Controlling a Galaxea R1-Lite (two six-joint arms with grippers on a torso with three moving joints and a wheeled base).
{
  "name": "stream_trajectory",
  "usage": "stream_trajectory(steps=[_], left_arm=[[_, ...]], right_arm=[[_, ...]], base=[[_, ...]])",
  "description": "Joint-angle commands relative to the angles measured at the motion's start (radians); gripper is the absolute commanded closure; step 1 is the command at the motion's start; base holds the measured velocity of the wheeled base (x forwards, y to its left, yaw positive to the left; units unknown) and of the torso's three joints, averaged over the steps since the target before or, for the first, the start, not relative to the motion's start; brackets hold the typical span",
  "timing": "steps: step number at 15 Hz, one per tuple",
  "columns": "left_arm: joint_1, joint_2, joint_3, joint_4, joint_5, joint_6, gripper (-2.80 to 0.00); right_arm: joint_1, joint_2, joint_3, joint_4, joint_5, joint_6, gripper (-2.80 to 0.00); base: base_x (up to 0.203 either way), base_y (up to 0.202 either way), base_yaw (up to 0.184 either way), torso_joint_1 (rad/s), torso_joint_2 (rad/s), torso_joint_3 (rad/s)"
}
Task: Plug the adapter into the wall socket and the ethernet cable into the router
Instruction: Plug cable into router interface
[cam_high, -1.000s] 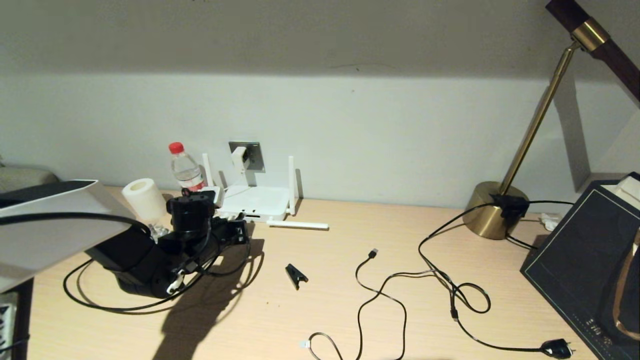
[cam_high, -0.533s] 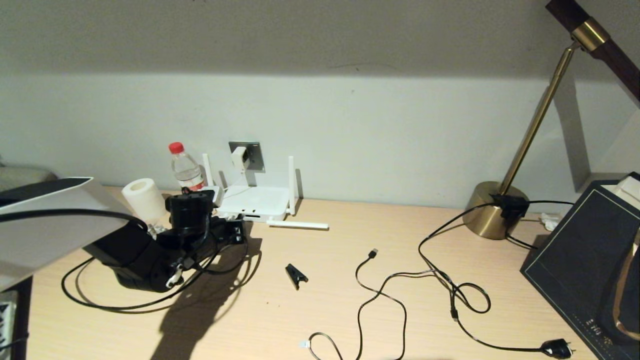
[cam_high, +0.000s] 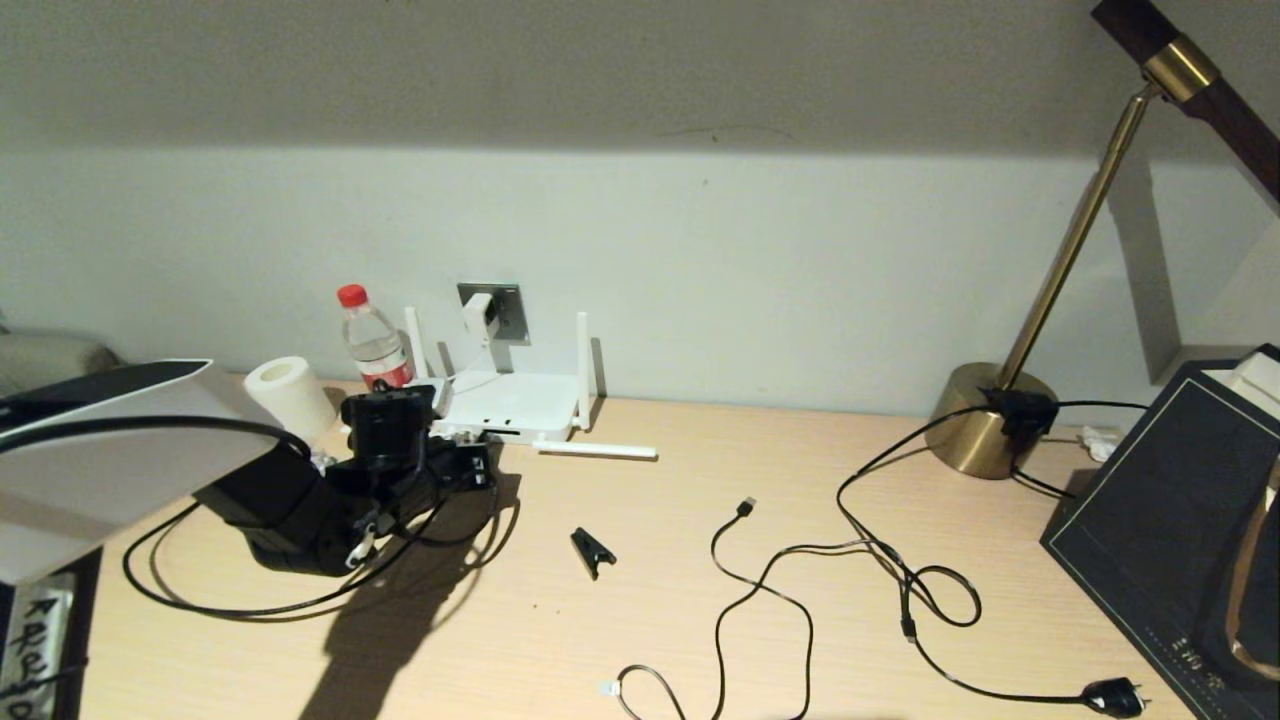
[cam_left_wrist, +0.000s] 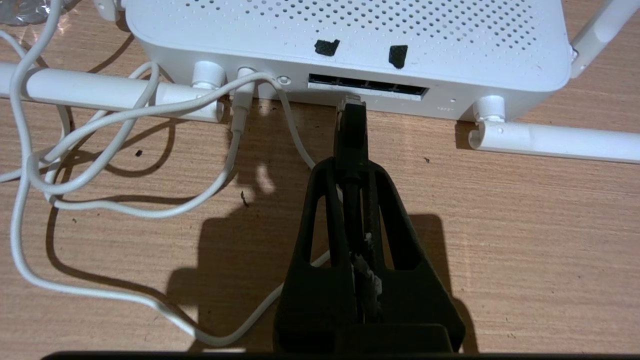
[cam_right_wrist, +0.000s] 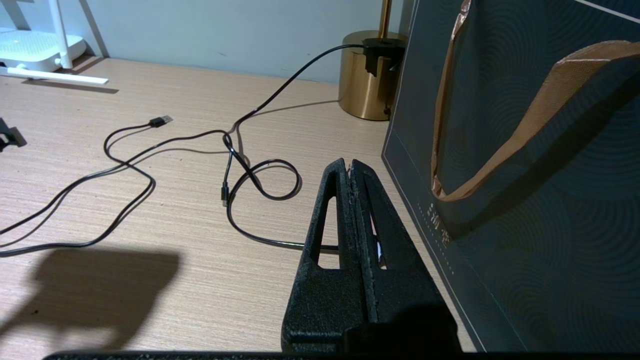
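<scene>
Ethernet cable (cam_left_wrist: 351, 125) is pinched in the left gripper (cam_left_wrist: 351, 165), its clear tip just at the router (cam_left_wrist: 350, 40) port row, not yet seated. Keep the plug level and square to one opening, then press straight in. That arm reaches low across the desk (cam_high: 700, 560). The right gripper (cam_right_wrist: 352, 172) rests clamped empty beside a dark bag (cam_right_wrist: 525, 200).

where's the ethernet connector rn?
Left wrist view: ethernet cable pinched in the left gripper, its clear connector tip just short of the router port row.
</scene>
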Motion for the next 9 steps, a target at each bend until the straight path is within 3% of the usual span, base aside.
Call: stream_trajectory(steps=[1,9], left_arm=[[0.004,0.032,-0.028,-0.003,0.001,-0.001,0.0],[0.011,0.04,-0.037,-0.003,0.001,0.001,0.0]], right_arm=[[0.001,0.002,0.034,-0.001,0.0,-0.001,0.0],[0.0,0.002,0.034,-0.001,0.0,-0.001,0.0]], base=[[0.0,0.0,0.0,0.0,0.0,0.0],[0.0,0.0,0.0,0.0,0.0,0.0]])
